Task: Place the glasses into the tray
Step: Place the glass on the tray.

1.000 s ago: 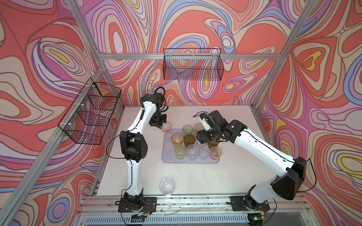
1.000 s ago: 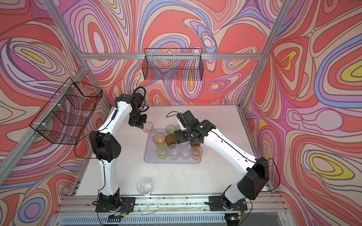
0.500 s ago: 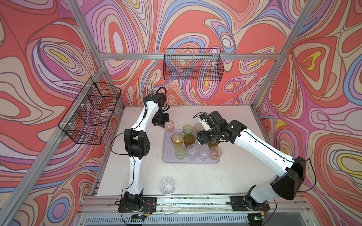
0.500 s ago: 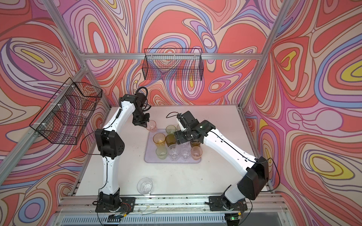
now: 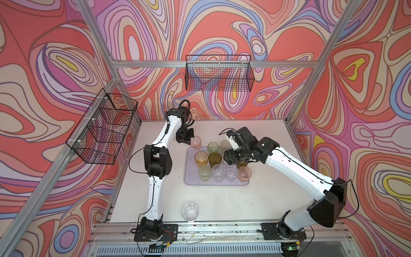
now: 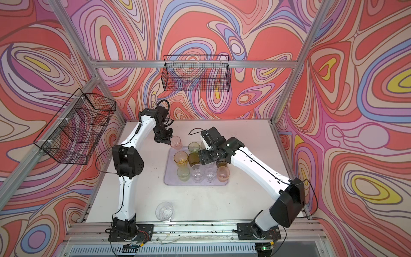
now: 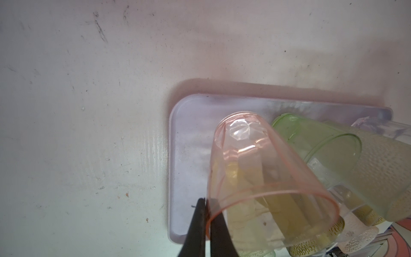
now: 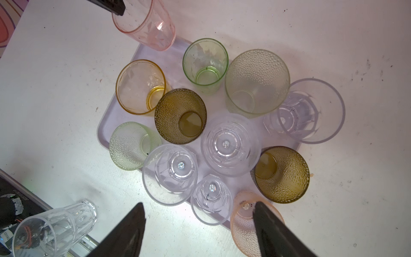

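— Nearest?
— A clear faceted tumbler (image 5: 189,211) stood on the bench (image 5: 222,211), well short of the pale lavender plastic tray (image 5: 190,171). Right fingers (image 8: 124,233) hung spread, empty, above it.
— Farther?
— Left fingers (image 7: 196,229) pinched the rim of a translucent pink tumbler (image 5: 195,141), tilted over the tray's far corner.

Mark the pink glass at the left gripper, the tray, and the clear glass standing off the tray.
pink glass (image 5: 195,141): in a top view, inside its open mouth.
tray (image 5: 190,178): in a top view, bare floor near a corner.
clear glass (image 5: 189,211): in a top view, its base seen through the mouth.
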Controlling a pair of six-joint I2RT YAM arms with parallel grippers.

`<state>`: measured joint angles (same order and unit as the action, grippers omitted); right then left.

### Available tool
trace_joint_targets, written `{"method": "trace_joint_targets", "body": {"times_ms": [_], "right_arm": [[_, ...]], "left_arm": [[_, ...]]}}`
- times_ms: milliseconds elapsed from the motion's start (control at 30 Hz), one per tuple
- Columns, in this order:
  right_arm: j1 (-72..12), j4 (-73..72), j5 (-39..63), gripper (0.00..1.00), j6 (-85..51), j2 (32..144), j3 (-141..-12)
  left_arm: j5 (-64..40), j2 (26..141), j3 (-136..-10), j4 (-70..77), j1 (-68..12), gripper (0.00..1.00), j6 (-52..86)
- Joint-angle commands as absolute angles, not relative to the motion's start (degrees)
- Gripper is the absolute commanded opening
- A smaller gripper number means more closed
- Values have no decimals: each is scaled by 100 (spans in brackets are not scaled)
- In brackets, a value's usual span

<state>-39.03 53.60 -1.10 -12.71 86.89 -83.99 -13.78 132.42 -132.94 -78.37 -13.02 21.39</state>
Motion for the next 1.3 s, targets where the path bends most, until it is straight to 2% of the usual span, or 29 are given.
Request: {"method": "trace_joint_targets", "body": {"times_ms": [0, 1267], "right_arm": [[-3876, 5388, -214, 79, -1220, 8667, -8316], [-3878, 5350, -290, 79, -1190, 8536, -8134]], "left_arm": [[-1494, 13317, -13219, -7736, -1301, 5, 2228], [-1325, 13654, -12973, -7665, -1485, 7, 2318]]}}
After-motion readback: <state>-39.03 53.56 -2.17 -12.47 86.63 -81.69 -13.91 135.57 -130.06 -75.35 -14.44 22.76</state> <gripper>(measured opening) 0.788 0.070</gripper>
